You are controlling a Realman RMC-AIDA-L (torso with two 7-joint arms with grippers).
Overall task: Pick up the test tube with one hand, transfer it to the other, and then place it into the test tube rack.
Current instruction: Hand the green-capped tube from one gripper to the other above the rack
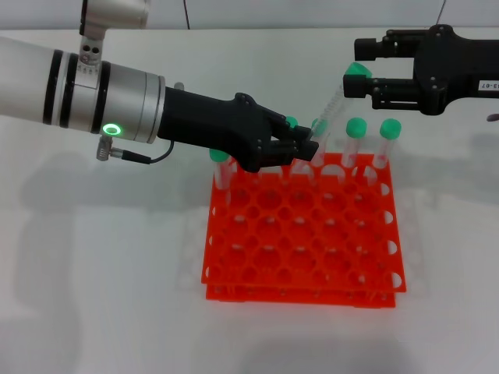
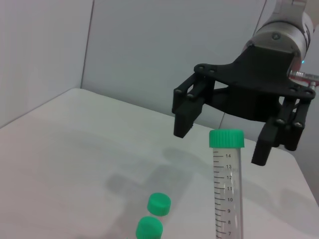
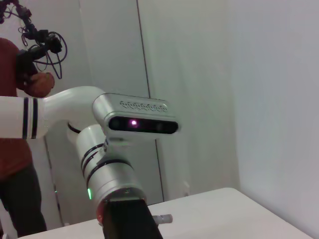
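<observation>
My left gripper point(image 1: 306, 148), on the wrist with the green ring, is shut on the lower part of the test tube point(image 1: 334, 101) and holds it tilted above the back row of the orange-red rack point(image 1: 304, 238). The tube's green cap point(image 1: 358, 71) points up and to the right. My right gripper point(image 1: 352, 66), with the white label, is open, one finger on each side of the cap and apart from it. In the left wrist view the tube point(image 2: 227, 191) stands upright with the right gripper point(image 2: 220, 143) spread around its cap.
Several other green-capped tubes stand in the rack's back row point(image 1: 356, 128) and one at its back left corner point(image 1: 221, 156). Two of their caps show in the left wrist view point(image 2: 159, 203). A person point(image 3: 20, 124) stands behind the robot.
</observation>
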